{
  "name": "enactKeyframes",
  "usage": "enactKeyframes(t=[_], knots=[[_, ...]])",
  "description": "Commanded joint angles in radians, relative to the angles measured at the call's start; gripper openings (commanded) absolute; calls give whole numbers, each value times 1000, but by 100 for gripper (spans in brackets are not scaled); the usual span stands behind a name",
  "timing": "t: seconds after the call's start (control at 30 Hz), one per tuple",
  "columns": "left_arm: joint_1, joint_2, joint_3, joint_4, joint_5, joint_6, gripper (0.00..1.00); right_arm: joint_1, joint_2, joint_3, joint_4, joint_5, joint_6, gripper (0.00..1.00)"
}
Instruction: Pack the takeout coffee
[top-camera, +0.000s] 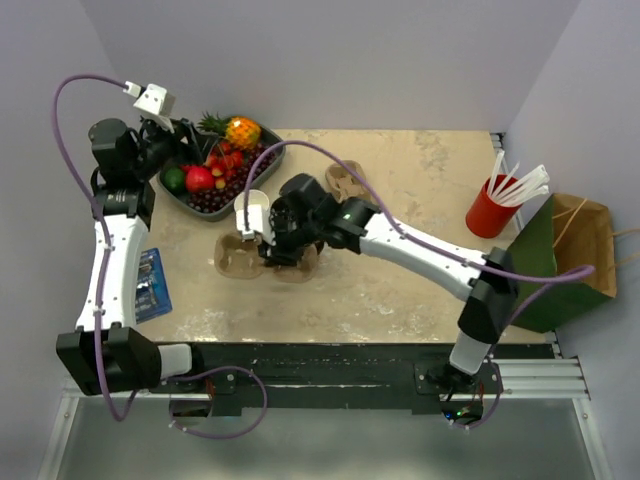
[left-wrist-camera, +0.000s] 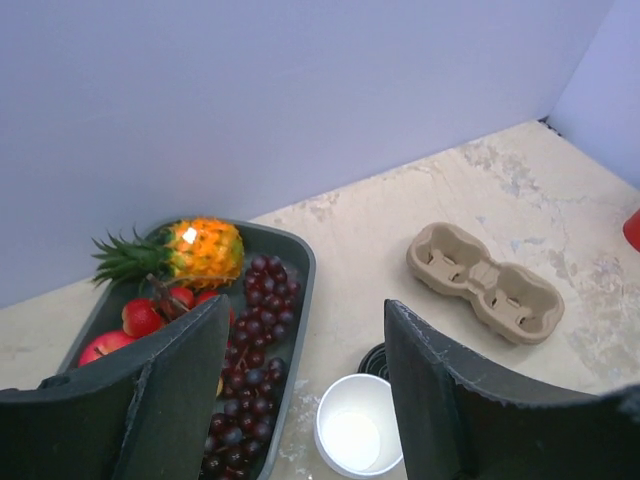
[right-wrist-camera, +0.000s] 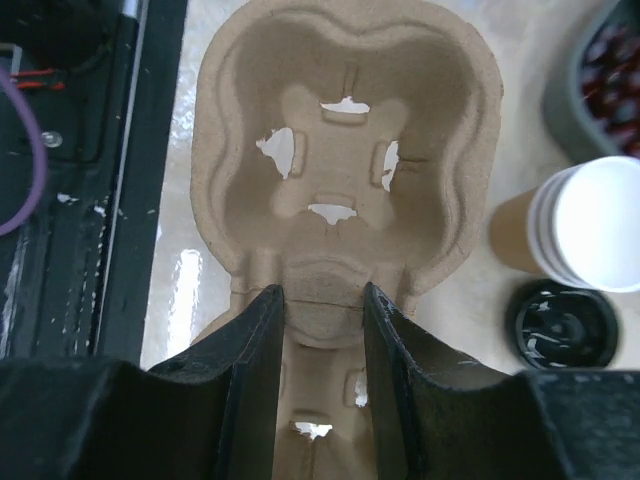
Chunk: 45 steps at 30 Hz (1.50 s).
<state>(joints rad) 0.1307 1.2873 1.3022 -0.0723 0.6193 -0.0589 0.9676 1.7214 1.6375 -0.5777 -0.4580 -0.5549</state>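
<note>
Paper cup (right-wrist-camera: 590, 225) stood upright on table (top-camera: 380, 300), unlidded; black lid (right-wrist-camera: 560, 325) laid just beside it. Pulp carrier (right-wrist-camera: 345, 190) held up off table, centre ridge clamped by right gripper (right-wrist-camera: 318, 370), probably to be steadied for loading. Left gripper (left-wrist-camera: 305, 305) held spread above cup, nothing gripped. Bag (top-camera: 570, 255) well apart, at right.

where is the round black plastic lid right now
Right wrist view, lower right: the round black plastic lid lies on the table beside the lidless kraft paper cup, right of the pulp cardboard carrier.
</note>
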Motion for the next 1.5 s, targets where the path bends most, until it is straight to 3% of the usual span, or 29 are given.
enactKeyframes(t=[0.0, 0.23, 0.43, 0.53, 0.57, 0.6, 0.77, 0.87, 1.07, 1.17, 1.23, 1.37, 1.47], knots=[[33, -91, 43, 39, -42, -16, 68, 55, 119, 34, 65, 127, 121, 0], [43, -184, 31, 20, -70, 8, 69, 74, 334, 165, 76, 225, 219, 0], [44, -190, 3, -7, -39, 10, 69, 83, 368, 137, 156, 197, 199, 3], [43, -191, -4, -6, -29, 4, 69, 91, 388, 139, 142, 170, 191, 23], [43, -190, -6, -4, -26, 1, 69, 94, 386, 136, 141, 173, 188, 38], [43, -189, -7, -3, -20, -2, 69, 95, 383, 131, 134, 173, 184, 43], [44, -177, -9, 31, 14, -7, 69, 95, 327, 102, 124, 154, 141, 61], [44, -149, 2, 57, 65, -36, 69, 91, 273, 102, 82, 142, 113, 66], [21, -92, 9, 169, 223, -91, 69, -25, 104, 172, -20, 219, 206, 66], [-58, -66, 28, 74, 224, 20, 70, -179, -37, 182, -80, 268, 274, 65], [-170, -40, 55, -41, 157, 151, 70, -298, -119, 165, -123, 336, 262, 63], [-213, 13, 72, -18, 172, 67, 69, -484, -358, 116, -156, 565, 251, 50], [-240, 49, 94, -14, 203, 59, 68, -566, -474, 10, -131, 792, 265, 47]])
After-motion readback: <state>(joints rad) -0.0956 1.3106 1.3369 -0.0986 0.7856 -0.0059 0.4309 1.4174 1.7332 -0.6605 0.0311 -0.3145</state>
